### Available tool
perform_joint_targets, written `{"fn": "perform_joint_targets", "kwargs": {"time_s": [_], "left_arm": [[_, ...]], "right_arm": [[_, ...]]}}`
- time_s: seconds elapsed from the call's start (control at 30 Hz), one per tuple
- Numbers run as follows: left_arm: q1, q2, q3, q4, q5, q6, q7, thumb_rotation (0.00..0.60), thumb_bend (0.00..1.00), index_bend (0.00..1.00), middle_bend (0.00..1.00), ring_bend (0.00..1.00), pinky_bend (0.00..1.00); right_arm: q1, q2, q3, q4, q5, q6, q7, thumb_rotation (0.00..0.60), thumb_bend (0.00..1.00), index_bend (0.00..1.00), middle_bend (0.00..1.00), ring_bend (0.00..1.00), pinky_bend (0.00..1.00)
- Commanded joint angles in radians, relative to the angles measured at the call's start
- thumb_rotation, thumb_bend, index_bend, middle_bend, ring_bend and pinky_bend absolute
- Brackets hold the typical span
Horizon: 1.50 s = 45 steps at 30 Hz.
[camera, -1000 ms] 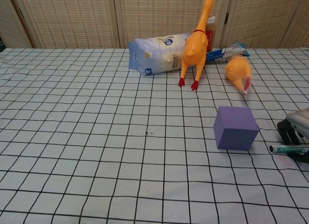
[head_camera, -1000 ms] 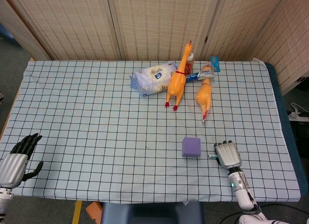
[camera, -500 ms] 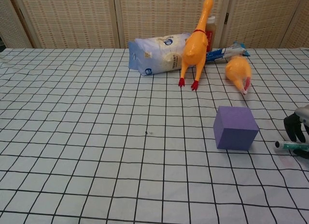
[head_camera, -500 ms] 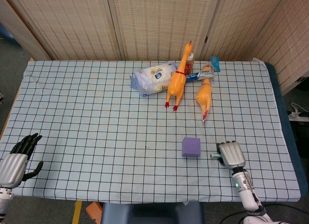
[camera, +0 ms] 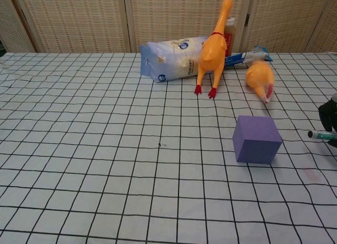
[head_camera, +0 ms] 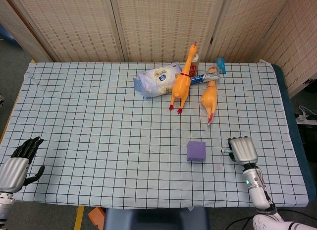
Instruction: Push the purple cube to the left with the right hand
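The purple cube (head_camera: pixel 196 150) sits on the checked cloth at front right, also seen in the chest view (camera: pixel 256 139). My right hand (head_camera: pixel 242 150) is to the right of the cube, a clear gap away, with its fingers curled. It pinches a thin green and white pen (head_camera: pixel 226 151) that points toward the cube. The chest view shows only the dark fingers (camera: pixel 329 117) and the pen (camera: pixel 321 134) at the right edge. My left hand (head_camera: pixel 18 163) rests at the front left corner, its fingers spread and holding nothing.
At the back stand a white wipes packet (head_camera: pixel 156 81), an upright rubber chicken (head_camera: pixel 183 82), a lying rubber chicken (head_camera: pixel 209 98), a toothpaste tube (head_camera: pixel 204 78) and a small bottle (head_camera: pixel 195 63). The table's right edge (head_camera: pixel 293 141) is near my right hand.
My right hand has moved right and away from the cube, further up the table, carrying the pen with it. The cube and the left hand have not moved.
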Motion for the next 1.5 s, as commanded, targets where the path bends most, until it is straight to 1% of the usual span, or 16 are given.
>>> {"fn": "perform_joint_targets", "kwargs": {"time_s": [0.03, 0.23, 0.43, 0.8, 1.1, 1.27, 1.5], "left_arm": [[-0.001, 0.0, 0.0, 0.0, -0.001, -0.002, -0.001, 0.6, 0.41, 0.0, 0.0, 0.0, 0.14], [-0.004, 0.001, -0.001, 0.0, -0.008, -0.01, -0.003, 0.6, 0.41, 0.0, 0.0, 0.0, 0.14], [-0.004, 0.003, -0.002, 0.002, -0.008, -0.01, -0.01, 0.6, 0.41, 0.0, 0.0, 0.0, 0.14], [-0.008, 0.009, 0.002, 0.004, -0.001, -0.016, -0.032, 0.6, 0.41, 0.0, 0.0, 0.0, 0.14], [-0.008, 0.013, 0.005, 0.006, 0.006, -0.015, -0.044, 0.6, 0.41, 0.0, 0.0, 0.0, 0.14], [-0.006, 0.015, 0.004, 0.008, 0.003, -0.013, -0.05, 0.6, 0.41, 0.0, 0.0, 0.0, 0.14], [-0.002, 0.016, 0.005, 0.007, 0.005, -0.004, -0.05, 0.6, 0.41, 0.0, 0.0, 0.0, 0.14]], "right_arm": [[0.034, 0.001, 0.016, -0.026, 0.045, -0.026, -0.062, 0.6, 0.41, 0.96, 0.75, 0.55, 0.55], [0.086, -0.038, 0.016, -0.04, 0.095, -0.05, -0.158, 0.6, 0.41, 0.96, 0.75, 0.56, 0.55], [0.122, -0.082, 0.006, -0.033, 0.137, -0.059, -0.226, 0.6, 0.41, 0.96, 0.75, 0.56, 0.55], [0.169, -0.138, 0.006, -0.04, 0.182, -0.039, -0.281, 0.6, 0.41, 0.96, 0.75, 0.56, 0.55], [0.226, -0.189, 0.013, -0.062, 0.224, -0.03, -0.351, 0.6, 0.41, 0.96, 0.75, 0.56, 0.55], [0.239, -0.201, -0.003, -0.083, 0.22, -0.007, -0.374, 0.6, 0.41, 0.96, 0.75, 0.56, 0.55], [0.228, -0.173, -0.04, -0.108, 0.219, 0.018, -0.378, 0.6, 0.41, 0.96, 0.75, 0.56, 0.55]]}}
